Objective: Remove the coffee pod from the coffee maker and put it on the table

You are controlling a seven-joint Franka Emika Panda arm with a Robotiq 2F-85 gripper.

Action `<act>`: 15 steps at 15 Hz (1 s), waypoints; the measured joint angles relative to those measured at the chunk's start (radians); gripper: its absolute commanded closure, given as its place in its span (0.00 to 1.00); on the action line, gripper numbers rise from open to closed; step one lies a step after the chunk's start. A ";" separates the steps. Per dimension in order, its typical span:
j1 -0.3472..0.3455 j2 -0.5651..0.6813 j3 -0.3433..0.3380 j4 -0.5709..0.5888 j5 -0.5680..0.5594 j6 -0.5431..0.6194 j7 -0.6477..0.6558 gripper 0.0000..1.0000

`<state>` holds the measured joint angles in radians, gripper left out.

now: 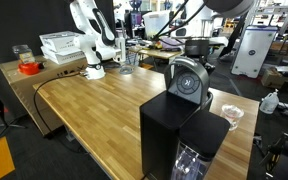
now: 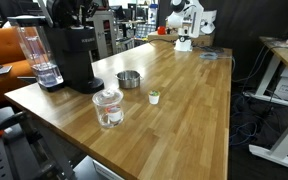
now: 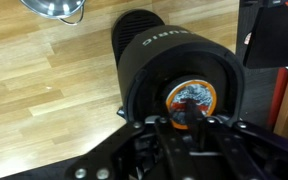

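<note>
While seated in tall black coffee maker (image 3: pixel 149 60), count round orange-rimmed pod (image 3: pixel 191 96) as unremoved; grip of fingers (image 3: pixel 172 126): cannot tell. Placement on light wooden tabletop (image 3: pixel 44 90) pending.

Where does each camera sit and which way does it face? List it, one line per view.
Exterior view: behind the coffee maker, looking along the table; the arm hangs over its head.
Exterior view: off the table's corner, facing the coffee maker side-on; the arm shows above it.
Wrist view: above the machine, looking down at the coffee pod; fingers at the bottom edge.
Shared: all three show coffee maker and table.
</note>
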<state>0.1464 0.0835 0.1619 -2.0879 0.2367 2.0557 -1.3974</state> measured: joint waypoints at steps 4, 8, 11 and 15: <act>-0.015 0.000 -0.007 -0.007 0.053 0.011 -0.032 1.00; -0.018 0.000 -0.009 -0.008 0.057 0.011 -0.034 0.99; -0.018 -0.001 -0.009 -0.008 0.057 0.011 -0.034 0.99; -0.018 -0.007 -0.009 -0.008 0.054 0.010 -0.034 0.99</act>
<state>0.1287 0.0764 0.1529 -2.0957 0.2904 2.0652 -1.4314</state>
